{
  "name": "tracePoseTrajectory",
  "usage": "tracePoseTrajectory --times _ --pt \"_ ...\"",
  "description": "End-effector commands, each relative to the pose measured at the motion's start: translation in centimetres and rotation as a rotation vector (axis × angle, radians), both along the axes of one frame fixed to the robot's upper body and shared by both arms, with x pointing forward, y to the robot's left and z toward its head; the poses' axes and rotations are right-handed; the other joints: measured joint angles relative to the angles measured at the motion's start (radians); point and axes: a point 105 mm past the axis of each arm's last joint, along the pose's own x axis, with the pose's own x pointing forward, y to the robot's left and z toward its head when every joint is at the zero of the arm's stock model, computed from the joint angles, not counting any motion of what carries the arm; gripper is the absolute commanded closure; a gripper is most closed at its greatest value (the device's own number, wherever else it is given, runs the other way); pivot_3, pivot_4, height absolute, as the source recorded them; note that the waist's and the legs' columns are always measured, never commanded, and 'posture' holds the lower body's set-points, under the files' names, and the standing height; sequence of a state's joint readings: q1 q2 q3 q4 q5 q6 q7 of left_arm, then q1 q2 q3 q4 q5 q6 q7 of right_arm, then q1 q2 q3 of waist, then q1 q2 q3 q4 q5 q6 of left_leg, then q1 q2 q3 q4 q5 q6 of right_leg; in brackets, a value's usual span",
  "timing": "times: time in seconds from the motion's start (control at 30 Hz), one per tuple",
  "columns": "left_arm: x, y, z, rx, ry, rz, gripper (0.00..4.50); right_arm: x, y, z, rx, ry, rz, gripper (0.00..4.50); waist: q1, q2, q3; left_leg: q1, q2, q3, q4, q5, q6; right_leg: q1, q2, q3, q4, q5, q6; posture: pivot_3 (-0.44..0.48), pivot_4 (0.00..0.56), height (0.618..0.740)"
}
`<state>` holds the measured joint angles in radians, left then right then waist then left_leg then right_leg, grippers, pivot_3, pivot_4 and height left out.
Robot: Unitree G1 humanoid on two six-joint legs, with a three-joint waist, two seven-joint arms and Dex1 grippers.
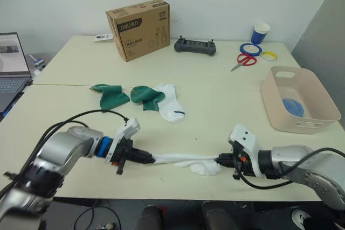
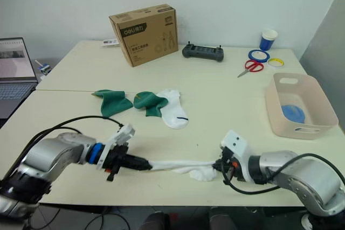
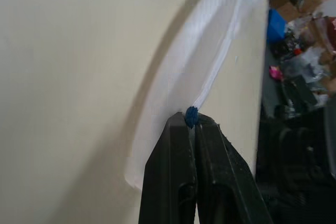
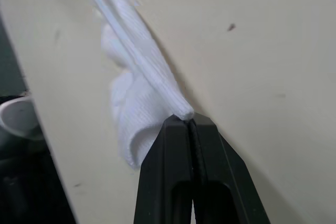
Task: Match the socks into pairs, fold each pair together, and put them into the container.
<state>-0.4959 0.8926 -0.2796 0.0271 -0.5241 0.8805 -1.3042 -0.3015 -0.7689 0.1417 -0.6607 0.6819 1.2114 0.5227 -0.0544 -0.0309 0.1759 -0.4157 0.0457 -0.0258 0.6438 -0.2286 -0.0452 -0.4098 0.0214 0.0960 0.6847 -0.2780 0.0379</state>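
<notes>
A: Where do things stand?

B: Your left gripper (image 1: pixel 152 158) and right gripper (image 1: pixel 218 160) are each pinched tight on an end of the soft white ankle sock (image 1: pixel 186 160), stretched low over the cream table (image 1: pixel 215 106) at about 6 o'clock of the scene.

A: And the rest?

B: Its white mate with the dark mark (image 1: pixel 171 103) lies at centre, beside two dark green socks (image 1: pixel 129 95). The pinkish-beige plastic tub (image 1: pixel 299 100) sits at 3 o'clock, something blue (image 1: pixel 294 106) inside.

A: How should I handle this?

B: Keep even tension, carry it toward 12 o'clock and lay it flat beside the mate, edges aligned, before you let go.
</notes>
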Motion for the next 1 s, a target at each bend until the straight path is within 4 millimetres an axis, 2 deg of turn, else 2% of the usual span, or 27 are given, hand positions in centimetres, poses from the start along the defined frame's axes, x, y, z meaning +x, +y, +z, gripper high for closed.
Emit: tracePoseTrajectory --times 0.03,0.2,0.3,0.4,0.5,0.67,0.7,0.9,1.0 --pt "2.0 0.1 -0.2 0.037 -0.036 0.031 4.5 1.7 0.4 0.8 -0.013 -0.076 0.003 4.47 0.0 0.0 0.0 0.0 0.0 0.0 0.0 0.0 0.0 0.0 0.0 0.0 0.0 0.0 0.0 0.0 0.15 0.723" --pt "3.4 -0.4 -0.3 0.047 -0.053 0.045 4.5 3.1 -0.1 0.9 -0.089 -0.154 0.031 4.47 0.0 0.0 0.0 -0.001 0.0 -0.001 0.0 0.0 0.0 -0.001 0.001 -0.001 0.0 -0.001 0.0 0.0 0.15 0.723" --pt "3.3 -0.7 -0.1 0.025 -0.053 0.031 4.5 3.8 -0.1 1.4 -0.095 -0.206 0.054 3.82 0.001 0.0 0.0 -0.002 0.0 -0.001 0.0 0.0 0.0 -0.001 0.001 -0.001 0.0 -0.001 0.0 0.0 0.15 0.723" --pt "3.7 -0.8 0.1 0.024 -0.089 0.041 4.5 4.3 -0.5 1.6 -0.127 -0.263 0.063 2.88 0.001 0.0 0.0 -0.001 0.001 -0.001 0.001 0.0 0.0 -0.001 0.001 -0.001 0.001 0.0 0.0 0.0 0.15 0.723" --pt "4.8 -0.8 1.3 -0.004 -0.201 0.066 3.85 4.8 -1.2 2.3 -0.173 -0.347 0.059 1.95 0.003 0.0 0.0 -0.001 0.0 -0.001 0.001 0.0 0.0 -0.001 0.001 -0.001 0.001 0.0 0.0 0.0 0.15 0.723" --pt "5.7 0.0 3.6 -0.046 -0.309 0.131 2.21 4.3 -2.0 3.5 -0.179 -0.426 0.035 0.13 0.003 0.0 0.0 -0.001 0.001 -0.001 0.001 0.0 0.0 -0.001 0.001 -0.001 0.001 0.0 0.0 0.0 0.15 0.723" --pt "5.6 0.1 3.9 -0.054 -0.315 0.14 1.97 4.2 -2.1 3.6 -0.172 -0.431 0.026 0.0 0.004 0.0 0.0 -0.001 0.001 -0.001 0.001 0.0 0.0 -0.001 0.001 -0.001 0.002 0.0 0.0 0.0 0.15 0.723" --pt "4.5 1.0 4.7 -0.101 -0.306 0.214 0.02 2.3 -1.7 3.9 0.004 -0.428 -0.097 0.0 0.002 0.0 0.0 -0.001 0.001 -0.002 0.001 0.0 0.0 -0.001 0.001 -0.001 0.003 -0.001 0.001 0.0 0.15 0.723" --pt "2.8 0.7 3.7 -0.102 -0.247 0.208 0.02 1.6 -1.2 2.5 0.07 -0.394 -0.17 0.0 0.001 0.0 0.0 0.0 0.001 -0.002 0.001 0.0 0.0 0.0 0.001 0.0 0.004 -0.001 0.001 0.0 0.15 0.723"
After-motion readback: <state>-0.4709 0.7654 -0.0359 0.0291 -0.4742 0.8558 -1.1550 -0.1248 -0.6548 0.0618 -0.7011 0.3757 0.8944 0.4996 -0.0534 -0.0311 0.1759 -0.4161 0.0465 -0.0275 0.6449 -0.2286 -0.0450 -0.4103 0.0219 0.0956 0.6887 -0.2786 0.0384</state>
